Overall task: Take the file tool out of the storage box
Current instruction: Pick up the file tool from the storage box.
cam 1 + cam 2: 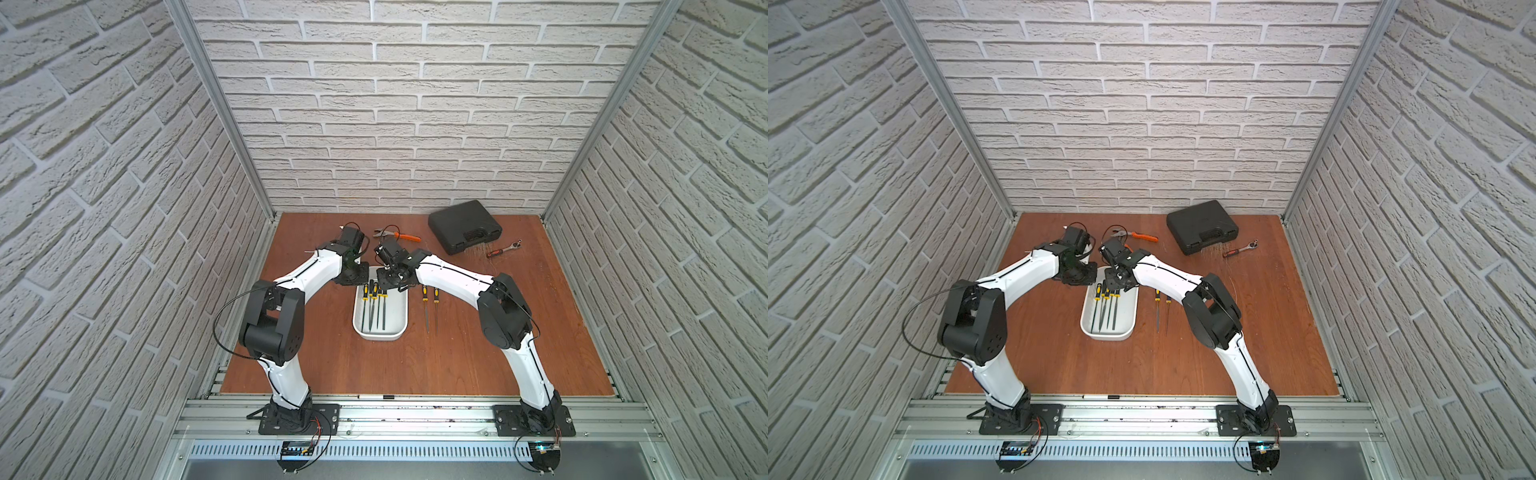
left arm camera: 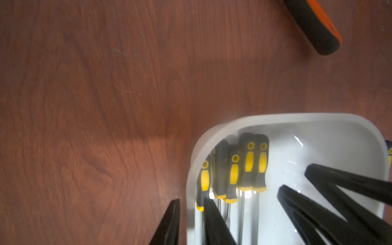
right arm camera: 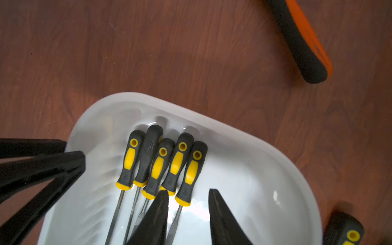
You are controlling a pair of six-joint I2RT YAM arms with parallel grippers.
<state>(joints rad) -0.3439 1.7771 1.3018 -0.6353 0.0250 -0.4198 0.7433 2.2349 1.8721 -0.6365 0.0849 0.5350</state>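
Left gripper (image 2: 191,199) sat at the far-left corner of the white rectangular plastic storage box with rounded corners (image 1: 397,309). Its jaws were narrowly apart and straddled the wall. One finger (image 2: 169,220) was outside over the brown wooden tabletop (image 2: 84,106). The other was inside, crossing the leftmost file (image 2: 204,180) at its handle. A strip of tabletop showed between the outer finger and the wall, so nothing was pinched.

Five steel files with black-and-yellow handles (image 3: 158,167) lay packed side by side in the storage box's left half, handles toward the far end.

Right gripper (image 3: 187,191) was down inside the storage box, jaws moderately parted around the rightmost file (image 3: 192,171) just below its handle. One finger overlapped the neighbouring file's collar, the other stood clear of the shaft. No grip.

Right of the storage box, two more matching files (image 1: 424,296) lay parallel on the tabletop, near it.
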